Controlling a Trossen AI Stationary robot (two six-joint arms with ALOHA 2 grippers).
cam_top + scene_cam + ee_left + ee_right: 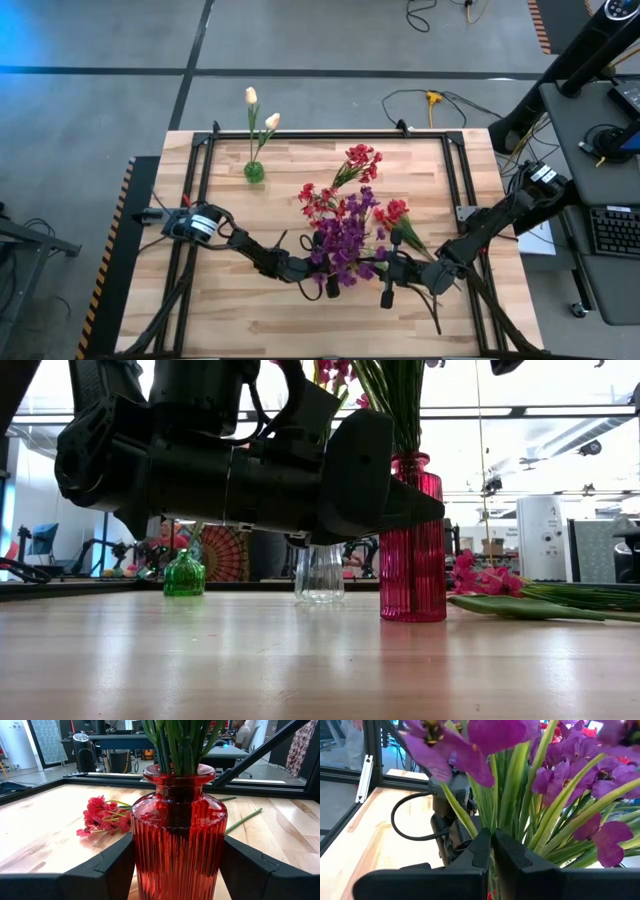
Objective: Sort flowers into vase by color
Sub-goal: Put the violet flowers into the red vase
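A ribbed red vase [177, 845] stands on the table and holds a bunch of purple flowers [345, 240] on green stems. My left gripper [177, 855] comes from the table's left and holds the vase. My right gripper [492, 845] reaches level into the bunch from the right [385, 268] and is shut on a stem. Red flowers [360, 165] lie flat on the table behind the vase, and more [395, 215] lie to its right. Two cream tulips [260, 110] stand in a small green vase [254, 172] at the far left. My left gripper has the red vase's ribbed body between its two fingers, one on each side wall [134, 855]. The fingers come in level from the table's left. The vase stands upright with its base [412, 616] on the table. My right gripper pinches one thin green stem [492, 822] of the purple bunch between its two fingers, above the vase's mouth. The fingers come in level from the table's right and lie across the stem. The stem stands upright among the others in the vase.
A clear glass vase [320, 572] stands farther back between the green vase [185, 575] and the red one. A black metal frame [330, 135] runs around the table's edges. Bare wood lies along the near edge [300, 330].
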